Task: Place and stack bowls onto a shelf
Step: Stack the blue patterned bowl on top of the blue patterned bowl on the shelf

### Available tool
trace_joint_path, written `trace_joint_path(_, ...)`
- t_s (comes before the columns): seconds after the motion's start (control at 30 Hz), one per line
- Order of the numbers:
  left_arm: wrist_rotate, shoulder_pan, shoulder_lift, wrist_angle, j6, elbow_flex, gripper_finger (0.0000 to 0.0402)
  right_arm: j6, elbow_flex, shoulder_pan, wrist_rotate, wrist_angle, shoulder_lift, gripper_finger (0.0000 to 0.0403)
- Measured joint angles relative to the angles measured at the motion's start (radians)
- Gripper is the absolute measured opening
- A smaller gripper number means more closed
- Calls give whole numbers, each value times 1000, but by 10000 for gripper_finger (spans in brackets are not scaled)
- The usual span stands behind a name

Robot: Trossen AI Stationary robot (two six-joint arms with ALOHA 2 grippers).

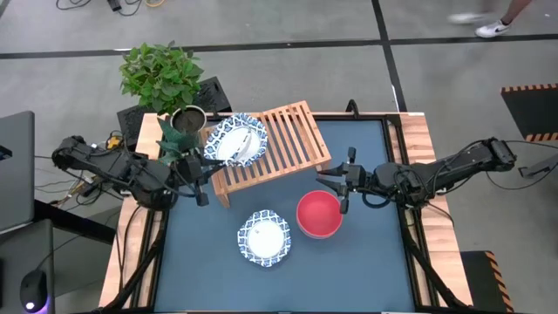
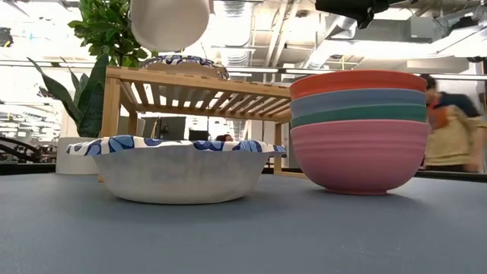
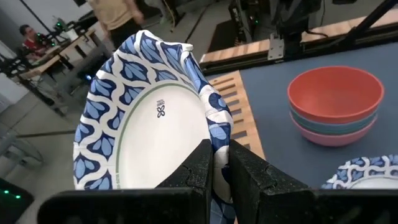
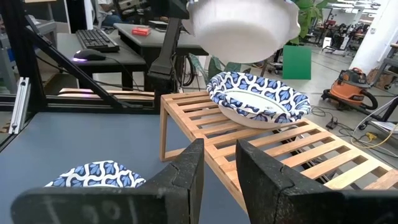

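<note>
My left gripper [image 1: 207, 166] is shut on a white bowl with a blue patterned rim [image 4: 242, 25], held above the left end of the light-wood shelf [image 1: 292, 139]. A second patterned bowl [image 4: 258, 99] rests by its base on the shelf slats right under it. A third patterned bowl [image 1: 264, 237] sits on the table mat. A stack of plain bowls [image 2: 358, 129], red on top, then blue, teal and pink, stands to its right. My right gripper [image 1: 336, 187] is open, just above the far right of that stack. My left gripper pinches the patterned bowl's rim [image 3: 214, 134], one finger [image 3: 193, 168] on the inner face and the other on the outside. It reaches in from the table's left, roughly level. The bowl is lifted clear, open side up, over the bowl on the shelf.
A plant pot [image 1: 187, 119] and a leafy plant [image 1: 161, 74] stand at the table's far left corner, close behind the shelf. Wooden rails [image 1: 418, 139] border the mat. A person [image 2: 449, 125] shows in the room beyond. There is bare mat [image 1: 366, 270] along the near side.
</note>
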Motion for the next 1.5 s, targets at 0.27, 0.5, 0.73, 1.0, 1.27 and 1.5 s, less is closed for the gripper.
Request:
trace_joint_path(0.27, 54, 115, 24, 3, 73, 0, 25, 0, 0, 0, 0, -1, 0, 118)
trace_joint_path(0.5, 162, 215, 47, -2, 123, 0, 25, 0, 0, 0, 0, -4, 0, 118)
trace_joint_path(0.73, 217, 292, 76, -1, 166, 0, 25, 1, 0, 0, 0, -9, 0, 118)
trace_joint_path(1.0, 251, 367, 141, -30, 206, 0, 25, 4, 0, 0, 0, -23, 0, 118)
trace_joint_path(1.27, 262, 392, 206, -88, 220, 0, 25, 10, 0, 0, 0, -33, 0, 118)
trace_joint_path(1.5, 266, 392, 213, -87, 224, 0, 34, 11, 0, 0, 0, -36, 0, 118)
